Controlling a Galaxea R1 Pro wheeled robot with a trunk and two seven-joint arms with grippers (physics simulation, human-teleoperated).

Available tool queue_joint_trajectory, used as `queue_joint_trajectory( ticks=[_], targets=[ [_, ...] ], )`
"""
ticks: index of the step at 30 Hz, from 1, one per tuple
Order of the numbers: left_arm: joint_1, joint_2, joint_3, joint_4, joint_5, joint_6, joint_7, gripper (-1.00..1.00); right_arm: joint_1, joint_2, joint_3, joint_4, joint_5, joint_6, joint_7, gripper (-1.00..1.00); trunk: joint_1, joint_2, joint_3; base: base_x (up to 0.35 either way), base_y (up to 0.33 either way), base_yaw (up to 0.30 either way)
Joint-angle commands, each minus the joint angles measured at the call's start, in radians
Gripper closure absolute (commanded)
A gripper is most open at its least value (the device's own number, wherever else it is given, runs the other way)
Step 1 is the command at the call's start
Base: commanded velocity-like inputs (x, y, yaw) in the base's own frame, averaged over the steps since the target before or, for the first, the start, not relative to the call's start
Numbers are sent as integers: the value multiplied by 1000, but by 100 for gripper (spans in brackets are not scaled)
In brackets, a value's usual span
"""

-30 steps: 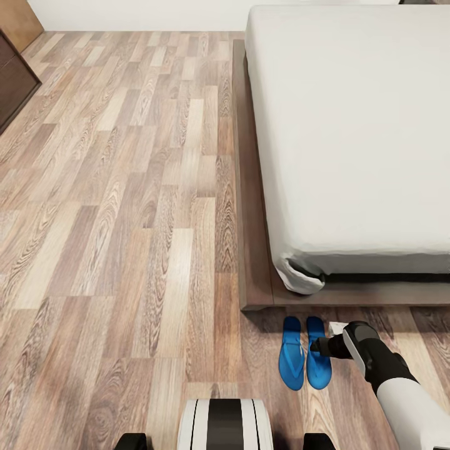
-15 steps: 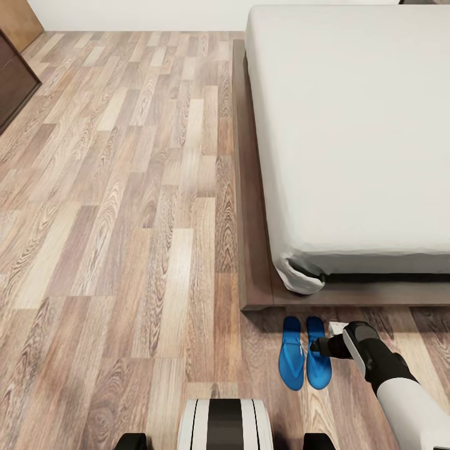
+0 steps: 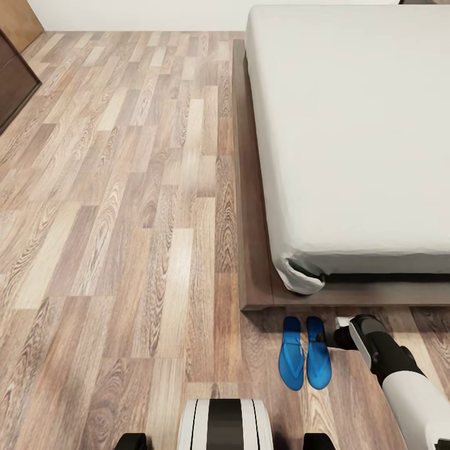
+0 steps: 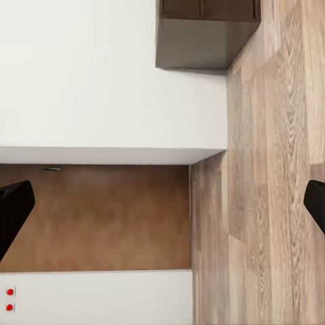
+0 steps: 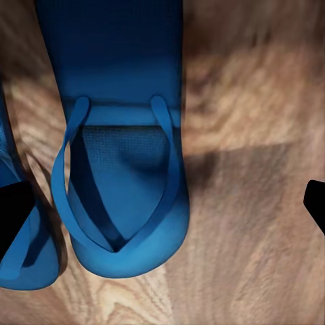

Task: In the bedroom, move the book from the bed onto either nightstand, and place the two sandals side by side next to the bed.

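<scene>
Two bright blue sandals lie side by side on the wood floor just off the bed's foot corner, the left sandal (image 3: 292, 361) and the right sandal (image 3: 317, 361). My right gripper (image 3: 330, 338) hovers low beside the right sandal's toe end, open. In the right wrist view that sandal (image 5: 125, 156) lies flat below the open right gripper (image 5: 162, 206), with the other sandal's edge (image 5: 20, 250) beside it. The bed has a pale-grey mattress (image 3: 350, 125) on a dark wooden frame (image 3: 253, 250). My left gripper (image 4: 162, 206) is open and holds nothing. The book and the nightstands are out of view.
A long dark dresser (image 3: 12, 87) stands at the far left by the wall. Wood-plank floor (image 3: 125, 219) stretches wide to the left of the bed. My own base (image 3: 225, 425) sits just behind the sandals. The left wrist view looks at a white wall and dark cabinet (image 4: 203, 34).
My right gripper has drawn back to the right and slightly toward the bed, off the right sandal. Both sandals stay where they were.
</scene>
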Motion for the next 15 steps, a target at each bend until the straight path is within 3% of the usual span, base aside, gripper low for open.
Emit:
queue_joint_trajectory(
  ticks=[1, 15],
  targets=[
    [-1, 1, -7, 0, -3, 10, 5, -100, 0, 0, -2, -1, 3, 4, 4, -100, 0, 0, -1, 0, 0, 0],
    [-1, 1, -7, 0, -3, 10, 5, -100, 0, 0, -2, -1, 3, 4, 4, -100, 0, 0, -1, 0, 0, 0]
  ],
)
